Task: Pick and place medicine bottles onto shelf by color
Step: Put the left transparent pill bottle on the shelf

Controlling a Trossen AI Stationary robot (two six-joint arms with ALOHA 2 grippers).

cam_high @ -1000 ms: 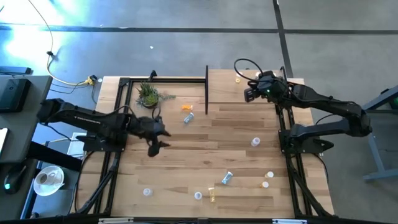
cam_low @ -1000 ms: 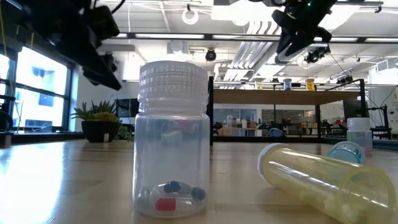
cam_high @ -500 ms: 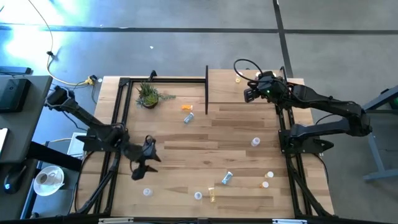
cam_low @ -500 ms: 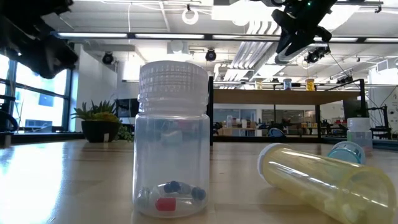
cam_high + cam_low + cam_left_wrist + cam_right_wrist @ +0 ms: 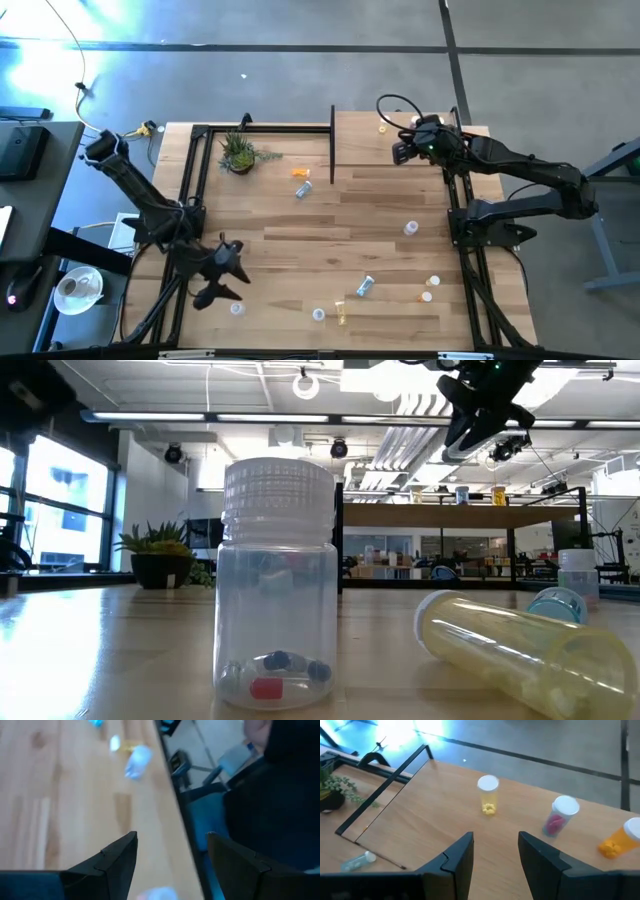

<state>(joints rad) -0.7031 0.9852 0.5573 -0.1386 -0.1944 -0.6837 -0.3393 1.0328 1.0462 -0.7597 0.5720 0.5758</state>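
Observation:
Medicine bottles are scattered over the planked table: a clear one stands near the front left, with others and a yellow one along the near edge. A blue one lies on its side. On the shelf stand a yellow bottle, a purplish one and an orange one. My left gripper hovers open just beyond the clear bottle, with nothing between its fingers. My right gripper hangs open and empty above the shelf.
A potted plant stands at the far left. An orange bottle and a blue one lie mid-table, beside the shelf's black frame post. In the low view a clear bottle and a lying yellow one fill the foreground.
My left gripper has swung from the middle left of the table toward the near edge, staying open and empty. It now stands close to the clear bottle at the front left. No bottle has moved.

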